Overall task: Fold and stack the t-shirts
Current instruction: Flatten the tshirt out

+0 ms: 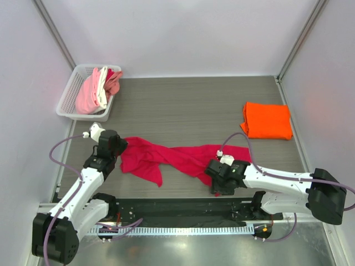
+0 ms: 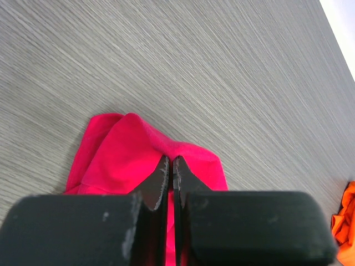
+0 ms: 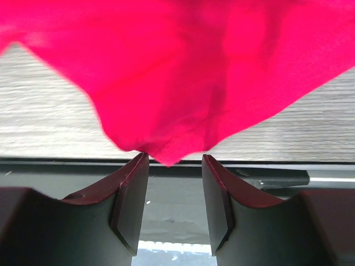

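Right gripper (image 3: pixel 173 160): nearest the front edge of the table (image 1: pixel 183 105); jaws stand apart and clamp nothing; a pointed corner of hem hangs just at the mouth of the gap, not between the pads.

Crimson t-shirt (image 1: pixel 166 158): unfolded; drawn into a rumpled band across the near half of the table; long axis runs left to right, from one arm to the other.

Governing relation: the cloth lies directly ahead of the right gripper's tips, with the hem corner roughly centred on the gap; the right arm is the nearer one to that end of the band; judged that a short advance and a closing would take the hem.

Left gripper (image 2: pixel 170 160): jaws closed tight on a fold of the crimson t-shirt at the band's left end; cloth bulges forward from the tips onto the table.

Stage, as judged: one end held, the other end free; no fold yet made in this garment.

Risk, as judged: only a thin corner faces the gap, so a closing without an advance may catch little or nothing.

Orange t-shirt (image 1: pixel 267 120): folded flat at the far right; well apart from both grippers.

Basket (image 1: pixel 65 100): far left corner; holds a pink t-shirt (image 1: pixel 87 97) and a white t-shirt (image 1: pixel 102 88), bunched and unfolded.
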